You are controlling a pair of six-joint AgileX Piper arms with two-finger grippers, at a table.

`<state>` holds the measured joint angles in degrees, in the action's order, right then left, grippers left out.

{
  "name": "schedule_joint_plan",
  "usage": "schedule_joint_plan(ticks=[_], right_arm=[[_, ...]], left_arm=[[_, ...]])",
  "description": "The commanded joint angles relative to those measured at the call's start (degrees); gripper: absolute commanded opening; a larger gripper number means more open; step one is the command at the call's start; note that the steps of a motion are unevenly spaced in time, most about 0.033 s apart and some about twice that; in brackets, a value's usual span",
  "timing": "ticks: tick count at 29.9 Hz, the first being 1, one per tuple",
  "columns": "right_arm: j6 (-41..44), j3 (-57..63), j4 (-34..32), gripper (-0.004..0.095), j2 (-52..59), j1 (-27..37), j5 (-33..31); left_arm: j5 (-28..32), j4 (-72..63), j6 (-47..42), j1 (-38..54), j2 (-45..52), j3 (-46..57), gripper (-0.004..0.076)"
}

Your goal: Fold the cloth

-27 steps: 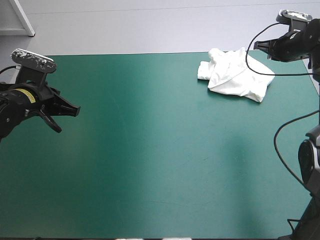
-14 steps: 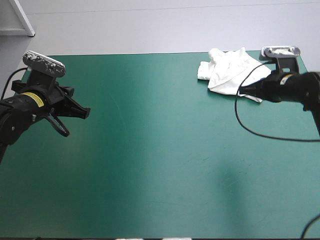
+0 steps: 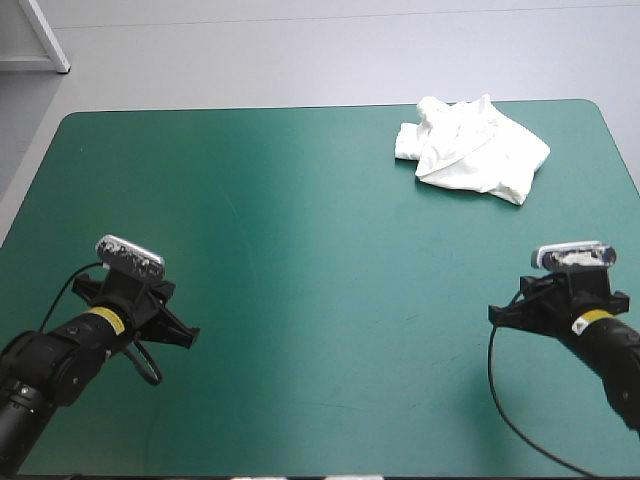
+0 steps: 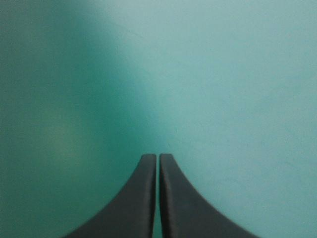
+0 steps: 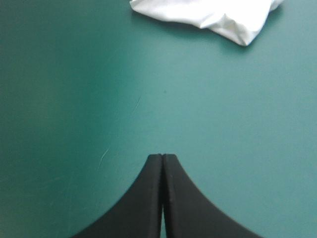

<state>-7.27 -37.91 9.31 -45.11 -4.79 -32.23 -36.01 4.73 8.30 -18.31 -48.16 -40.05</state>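
The T-shirt (image 3: 470, 150) lies crumpled at the counter's (image 3: 300, 200) far right corner, its long axis running 10 to 4 o'clock. It sits well off at 11 o'clock from the right pincer (image 5: 162, 158), the nearer one; the left pincer (image 4: 158, 157) is farther. Both are pressed together, empty. Just before, the right hovered beside the heap; both have since retreated nearward.

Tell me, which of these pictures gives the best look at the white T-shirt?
The high view: the whole T-shirt shows, crumpled at the teal-green cover's far right corner. The right wrist view catches only part of the T-shirt, well ahead of the right gripper. The left wrist view shows only cover.
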Motion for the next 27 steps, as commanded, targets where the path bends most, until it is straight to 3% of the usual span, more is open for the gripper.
schedule_joint_plan(ticks=[1, 6, 11, 19, 27], right_arm=[[-1.5, 6.7, 2.6, -0.0017, 6.7, -0.1, 8.5], [-9.0, 16.6, 8.6, -0.0017, 13.7, -0.1, 13.7], [-9.6, 20.0, 10.6, -0.0018, 15.5, -0.1, 16.2], [-9.9, 20.4, 11.2, -0.0017, 15.3, -0.1, 8.8], [-9.9, 20.4, 13.2, -0.0017, 15.3, -0.1, 8.2]], left_arm=[[7.4, -0.7, -0.4, 0.0, 4.5, 5.7, 0.0019], [9.8, -0.7, -0.4, 0.0, 10.1, 12.3, 0.0019], [10.4, -2.7, -0.4, 0.0, 13.1, 15.8, 0.0019], [10.9, -6.0, 0.0, 0.0, 15.4, 19.0, 0.0019], [6.9, -6.0, 0.0, 0.0, 15.4, 19.2, 0.0019]])
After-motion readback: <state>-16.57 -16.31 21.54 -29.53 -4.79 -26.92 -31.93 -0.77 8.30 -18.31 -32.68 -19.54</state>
